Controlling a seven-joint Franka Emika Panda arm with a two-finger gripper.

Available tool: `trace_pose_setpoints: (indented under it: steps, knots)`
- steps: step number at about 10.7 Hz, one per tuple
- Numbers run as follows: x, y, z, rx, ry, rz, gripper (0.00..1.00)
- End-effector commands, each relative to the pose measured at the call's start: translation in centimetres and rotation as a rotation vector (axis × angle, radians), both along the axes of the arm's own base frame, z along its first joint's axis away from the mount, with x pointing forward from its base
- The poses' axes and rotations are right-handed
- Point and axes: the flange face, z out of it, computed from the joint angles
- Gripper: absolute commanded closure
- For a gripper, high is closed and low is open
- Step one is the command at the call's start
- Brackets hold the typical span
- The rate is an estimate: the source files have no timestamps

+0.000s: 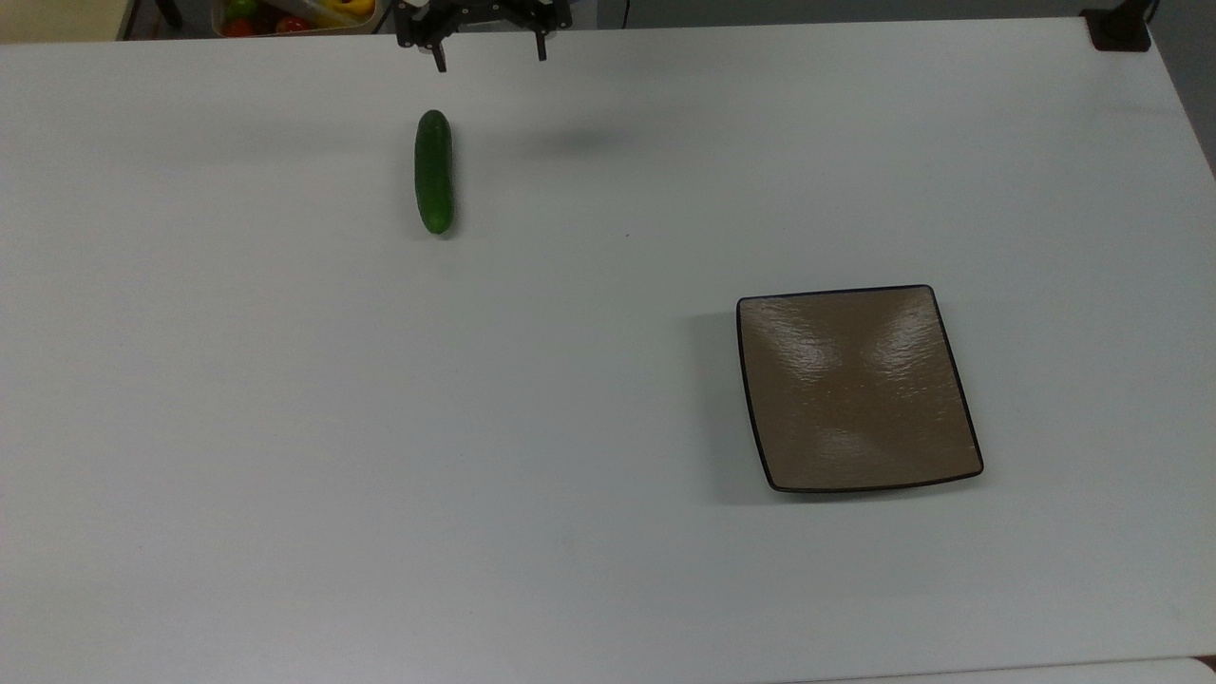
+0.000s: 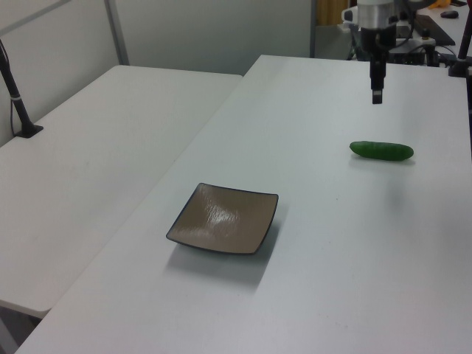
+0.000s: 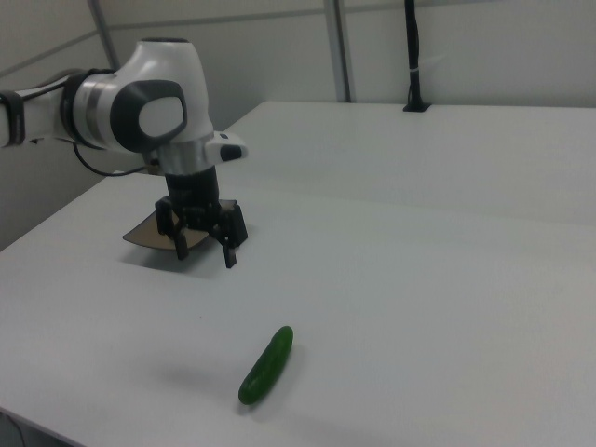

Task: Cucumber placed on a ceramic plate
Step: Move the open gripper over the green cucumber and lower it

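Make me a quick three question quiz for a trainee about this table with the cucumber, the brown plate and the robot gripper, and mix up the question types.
1. True or false: the cucumber lies on the ceramic plate.
2. The gripper fingers are: A) shut on the cucumber, B) open and holding nothing, C) resting on the plate.
3. Fill in: in the top view, the plate sits toward the lower ____ of the white table.

Key: 1 false; 2 B; 3 right.
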Motion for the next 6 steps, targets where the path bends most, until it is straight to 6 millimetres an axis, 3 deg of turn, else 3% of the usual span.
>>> trace_pose_setpoints:
  steps: [1, 4, 6]
  knots:
    - [-2.1, -2.3, -3.5, -0.049, 0.059, 0.02, 0.0]
    - [-3.2, -3.3, -8.0, -0.078, 0.076, 0.024, 0.0]
    - [-3.5, -4.3, -9.9, -0.074, 0.059, 0.007, 0.0]
